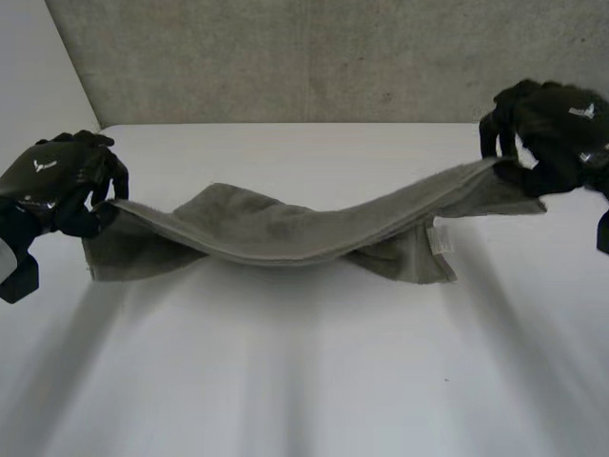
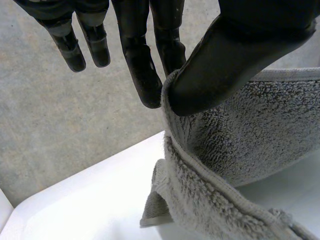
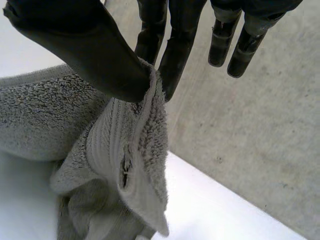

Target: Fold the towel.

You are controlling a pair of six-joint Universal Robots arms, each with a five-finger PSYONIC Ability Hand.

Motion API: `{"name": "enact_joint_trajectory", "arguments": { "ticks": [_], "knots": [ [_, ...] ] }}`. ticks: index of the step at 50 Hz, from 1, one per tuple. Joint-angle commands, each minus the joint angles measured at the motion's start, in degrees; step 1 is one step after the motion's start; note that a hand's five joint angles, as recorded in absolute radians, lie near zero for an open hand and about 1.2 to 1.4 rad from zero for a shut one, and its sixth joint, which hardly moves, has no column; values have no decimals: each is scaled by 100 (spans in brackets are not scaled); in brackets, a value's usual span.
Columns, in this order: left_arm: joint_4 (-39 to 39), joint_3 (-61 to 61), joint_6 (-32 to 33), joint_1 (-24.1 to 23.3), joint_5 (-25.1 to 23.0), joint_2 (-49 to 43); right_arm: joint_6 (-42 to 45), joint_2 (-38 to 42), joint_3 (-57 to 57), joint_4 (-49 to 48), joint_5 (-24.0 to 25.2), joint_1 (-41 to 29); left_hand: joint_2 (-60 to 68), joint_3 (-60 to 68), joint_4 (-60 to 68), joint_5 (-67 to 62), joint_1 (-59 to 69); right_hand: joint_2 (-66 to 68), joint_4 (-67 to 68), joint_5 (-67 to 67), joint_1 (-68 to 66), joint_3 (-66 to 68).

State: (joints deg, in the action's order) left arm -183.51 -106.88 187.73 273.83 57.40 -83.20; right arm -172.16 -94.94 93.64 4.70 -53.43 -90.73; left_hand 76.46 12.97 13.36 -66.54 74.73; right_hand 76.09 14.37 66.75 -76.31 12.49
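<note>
A grey towel (image 1: 285, 233) hangs stretched between my two hands above the white table (image 1: 314, 381), sagging in the middle but clear of the tabletop. My left hand (image 1: 57, 181) pinches the towel's left end between thumb and straight fingers; the left wrist view shows the thumb (image 2: 225, 55) pressing the towel (image 2: 240, 135) edge against the fingers (image 2: 145, 70). At the right end my right hand (image 1: 552, 133) pinches the towel higher up; its thumb (image 3: 85, 50) clamps the towel (image 3: 130, 155) corner against the fingers (image 3: 175, 55). A small white label (image 1: 440, 239) hangs on the towel near the right end.
A grey wall (image 1: 314, 57) rises behind the table's far edge. Bare white tabletop lies in front of the towel.
</note>
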Motion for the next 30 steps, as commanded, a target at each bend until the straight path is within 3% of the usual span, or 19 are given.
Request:
{"name": "enact_joint_trajectory", "arguments": {
  "ticks": [1,9,13,20,22,25,30],
  "knots": [
    [667,800,-211,-111,61,392,-37,-183,-1120,707,-44,-6,354,-297,-336,-346,527,391,-437,325,-369,-249],
    [773,1556,-1125,-32,26,735,-63,-165,-1656,857,-97,38,354,-297,-336,-346,527,391,-437,325,-369,-249],
    [335,1600,-1239,-75,122,88,-11,430,-1647,796,-79,12,354,-297,-336,-346,527,391,-437,325,-369,-249],
    [131,2101,-1072,-586,738,-1462,42,1434,-1884,391,-378,-208,354,-297,-336,-346,527,391,-437,325,-369,-249],
    [158,2661,-670,-848,1087,-2302,68,1985,-2181,76,-719,-418,354,-297,-336,-346,527,391,-437,325,-369,-249],
    [193,3407,-274,-1059,1482,-2892,104,2234,-2403,-57,-844,-516,354,-297,-336,-346,527,391,-437,325,-369,-249],
    [202,4751,-114,-1446,2002,-3185,8,2683,-3998,-268,-1177,-753,354,-297,-336,-346,527,391,-437,325,-369,-249]
  ]
}}
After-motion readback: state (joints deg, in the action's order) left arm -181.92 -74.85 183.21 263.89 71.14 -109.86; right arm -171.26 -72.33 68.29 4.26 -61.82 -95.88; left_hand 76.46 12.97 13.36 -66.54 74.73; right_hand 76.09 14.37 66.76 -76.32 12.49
